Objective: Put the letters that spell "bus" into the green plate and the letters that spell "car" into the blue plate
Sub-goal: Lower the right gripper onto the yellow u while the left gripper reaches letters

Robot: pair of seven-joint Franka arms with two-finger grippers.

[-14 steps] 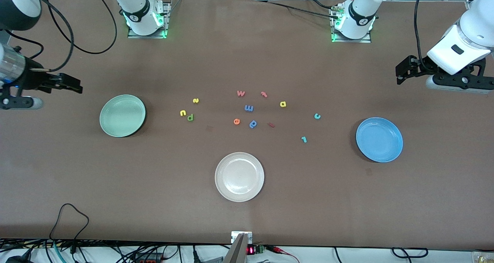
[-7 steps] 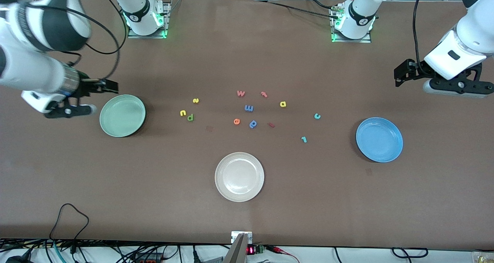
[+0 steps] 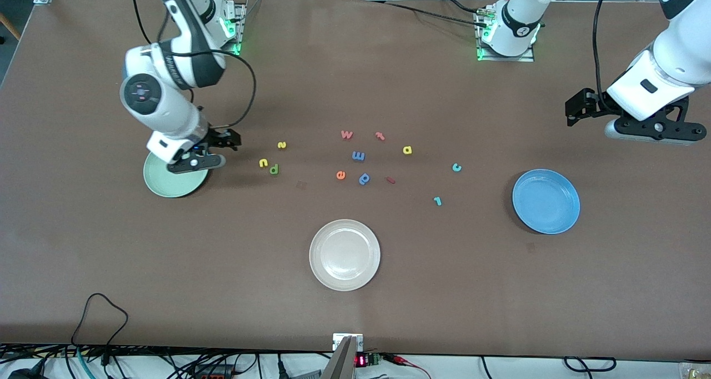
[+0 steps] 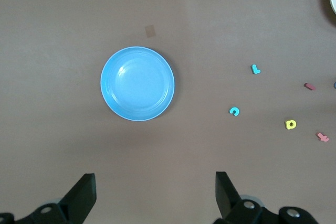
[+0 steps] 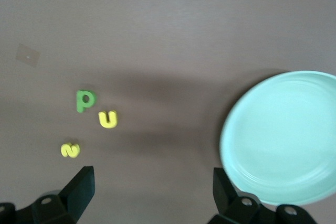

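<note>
Front view: the right gripper (image 3: 225, 141) hangs with fingers spread and empty over the edge of the green plate (image 3: 166, 184), on the side toward the letters. Just past its fingertips lie the yellow "u" (image 3: 263, 163), the green "b" (image 3: 274, 169) and the yellow "s" (image 3: 281, 144), bunched close together, probably so one arm can clear them in short trips. The left gripper (image 3: 572, 108) waits spread wide and empty above bare table at its own end, with the blue plate (image 3: 546, 201) below it toward the camera. The teal "c" (image 3: 456, 167), teal "r" (image 3: 437, 201) and yellow "a" (image 3: 407, 150) lie loosely apart between that plate and the distractor letters.

Left wrist view: the blue plate (image 4: 137, 83) sits ahead of the open fingers (image 4: 84, 195), nothing in it, with open tabletop all round.

Right wrist view: the three "bus" letters lie ahead of one finger (image 5: 79, 187), well separated from the plate's rim (image 5: 226, 145), leaving room to descend.
</note>
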